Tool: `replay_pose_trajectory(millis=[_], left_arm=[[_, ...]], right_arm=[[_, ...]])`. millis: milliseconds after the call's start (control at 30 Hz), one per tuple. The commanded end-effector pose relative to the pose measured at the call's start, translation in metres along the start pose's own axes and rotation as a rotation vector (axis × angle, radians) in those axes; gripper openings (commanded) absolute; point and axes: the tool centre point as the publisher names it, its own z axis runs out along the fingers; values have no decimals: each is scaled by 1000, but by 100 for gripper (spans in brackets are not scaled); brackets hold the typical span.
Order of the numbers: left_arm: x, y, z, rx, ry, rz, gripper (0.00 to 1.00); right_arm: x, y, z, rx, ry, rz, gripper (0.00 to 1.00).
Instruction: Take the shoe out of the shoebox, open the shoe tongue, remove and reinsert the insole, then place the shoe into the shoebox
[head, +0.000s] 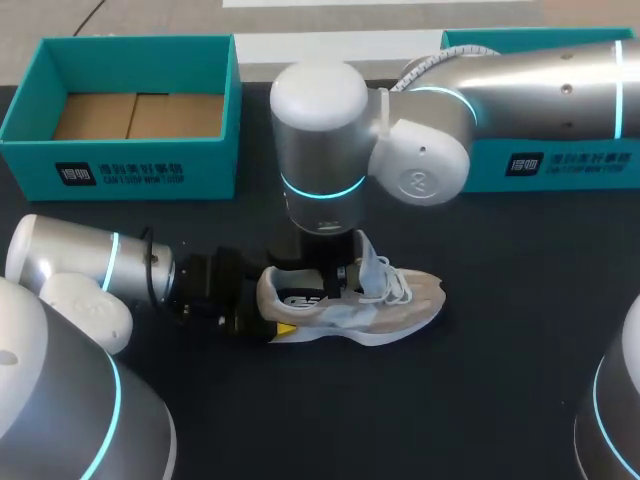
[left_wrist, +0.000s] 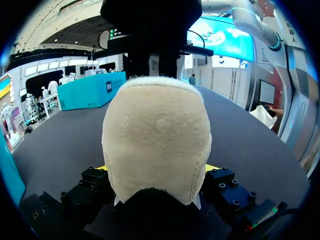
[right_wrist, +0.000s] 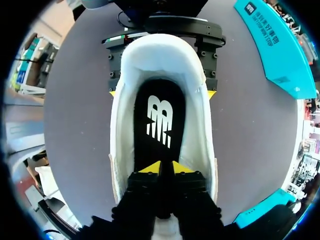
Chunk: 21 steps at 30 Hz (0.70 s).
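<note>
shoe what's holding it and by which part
Left gripper grips the shoe by its heel. Right gripper is shut, tips at the insole; pinch unclear.

Left fingers (left_wrist: 213, 168) apart, level; right fingers (right_wrist: 152, 167) together, pointing down.

Dark desk (head: 500, 400), viewed from above. At centre, resting upright on its sole, a pale laced shoe (head: 400, 305), toe to the right. At the far left corner, an open teal shoebox (head: 120, 170); at the far right, a second teal box (head: 560, 165).
</note>
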Motion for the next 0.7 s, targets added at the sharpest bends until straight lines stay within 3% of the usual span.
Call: replay_pose_trajectory(millis=[33,333,533,600,700], left_arm=[[1,2,-1,-2,0,1,0],[1,2,-1,-2,0,1,0],[1,2,-1,-2,0,1,0],[1,2,-1,-2,0,1,0],[1,2,-1,-2,0,1,0]], right_arm=[[-2,5,4,8,-7,4,26],[-6,11,21,34,-5,5,36],[-4,16,30,20,9,15,36],[-2,17,33,19,12,17,25],[0,17,35,15,19,23,0]])
